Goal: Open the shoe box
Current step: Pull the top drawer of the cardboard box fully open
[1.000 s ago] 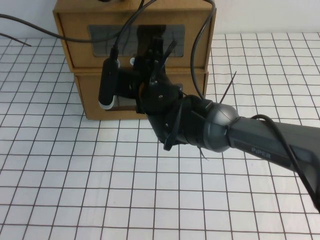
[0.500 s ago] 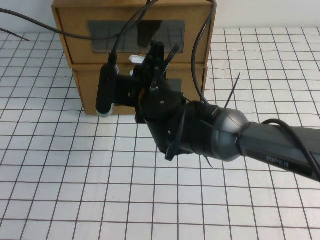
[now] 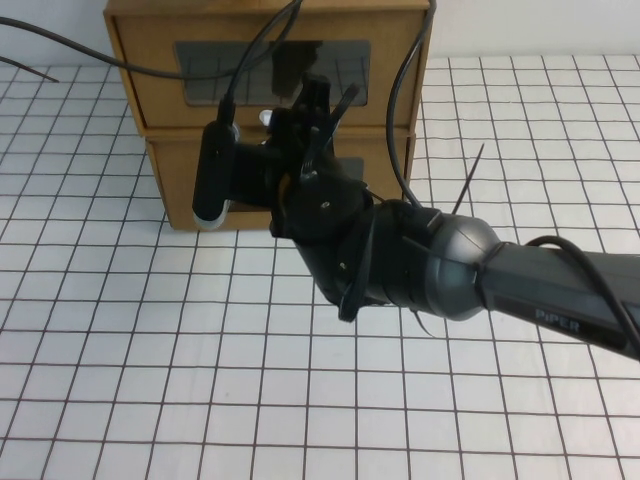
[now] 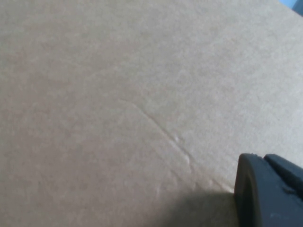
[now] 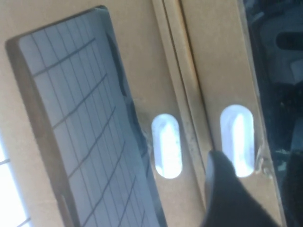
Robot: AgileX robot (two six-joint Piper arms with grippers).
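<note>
Shoe box: two stacked cardboard drawer boxes, upper box (image 3: 150, 60) on lower box (image 3: 175, 195), at the far side of the table (image 3: 150, 380); both fronts look flush.
Right gripper (image 3: 320, 95): at the box fronts, over the seam between them; how wide it stands cannot be told, and nothing is visibly held.
Pull points: first slot (image 5: 165, 145) and second slot (image 5: 236, 140), one on each side of the seam; the gripper sits by the second, the upper box's.
Procedure: engage one slot only, then draw straight and level toward the robot.
Left gripper (image 4: 270, 189): close against a plain cardboard face.
Obstructions: cable (image 3: 410, 90) hangs across the fronts; the unheld box may drag along.
</note>
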